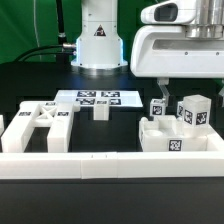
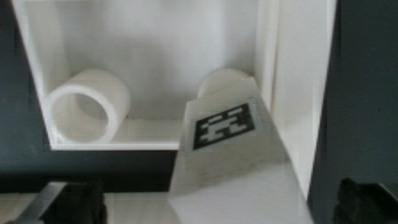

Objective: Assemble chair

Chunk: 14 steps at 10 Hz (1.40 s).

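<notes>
The chair lies in loose white tagged pieces. A cross-braced side (image 1: 45, 122) lies flat at the exterior view's left, with a short post (image 1: 100, 111) beside it. Two upright tagged blocks (image 1: 158, 108) (image 1: 194, 112) stand behind a low walled panel (image 1: 176, 142) at the right. My gripper (image 1: 172, 92) hangs open around one of these blocks. In the wrist view a tagged white piece (image 2: 228, 140) rises between my dark fingers (image 2: 71, 200), which stand apart from it on both sides. A panel with a round hole (image 2: 80, 108) lies behind it.
The marker board (image 1: 95, 98) lies flat in front of the robot base (image 1: 98, 40). A long low white border rail (image 1: 110, 166) runs along the front of the black table.
</notes>
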{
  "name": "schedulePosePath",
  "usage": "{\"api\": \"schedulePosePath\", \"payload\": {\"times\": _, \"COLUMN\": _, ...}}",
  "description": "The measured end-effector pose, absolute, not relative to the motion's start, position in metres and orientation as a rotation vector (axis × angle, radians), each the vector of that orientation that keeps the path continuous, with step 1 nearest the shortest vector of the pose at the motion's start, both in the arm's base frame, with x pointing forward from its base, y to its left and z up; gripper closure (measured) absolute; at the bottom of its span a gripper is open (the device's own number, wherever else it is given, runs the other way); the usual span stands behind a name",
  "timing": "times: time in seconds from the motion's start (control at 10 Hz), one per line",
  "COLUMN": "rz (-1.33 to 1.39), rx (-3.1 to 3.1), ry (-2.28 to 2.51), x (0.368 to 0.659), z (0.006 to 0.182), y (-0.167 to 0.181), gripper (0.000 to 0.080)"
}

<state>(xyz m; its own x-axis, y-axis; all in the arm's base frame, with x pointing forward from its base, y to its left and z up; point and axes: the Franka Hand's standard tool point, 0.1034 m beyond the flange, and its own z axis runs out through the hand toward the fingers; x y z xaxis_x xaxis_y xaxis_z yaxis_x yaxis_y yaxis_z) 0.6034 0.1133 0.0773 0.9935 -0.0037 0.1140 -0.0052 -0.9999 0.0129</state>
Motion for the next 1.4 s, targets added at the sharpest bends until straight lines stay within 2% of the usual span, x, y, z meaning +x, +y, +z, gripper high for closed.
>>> {"api": "schedulePosePath", "payload": {"times": 0.3, "rz": 0.178, "rx": 3.12, "ry": 0.063, "x": 0.604, "z": 0.077, "y": 0.112, "gripper": 0.0179}}
{"api": "schedulePosePath", "payload": {"times": 0.5, "rz": 0.178, "rx": 3.123, "ry": 0.012, "x": 0.603, "z": 0.077, "y": 0.112, "gripper": 0.0461}}
{"api": "schedulePosePath", "payload": {"times": 0.6, "rz": 0.18, "rx": 3.123, "ry": 0.014, "x": 0.604, "z": 0.077, "y": 0.112, "gripper": 0.0461}}
{"api": "schedulePosePath", "payload": {"times": 0.7, "rz": 0.18, "rx": 3.126, "ry": -0.022, "x": 0.604, "z": 0.077, "y": 0.112, "gripper": 0.0514}}
{"api": "schedulePosePath", "payload": {"times": 1.4, "rz": 0.177, "rx": 2.99, "ry": -0.928, "x": 0.594, "z": 0.078, "y": 0.099, "gripper": 0.0514}}
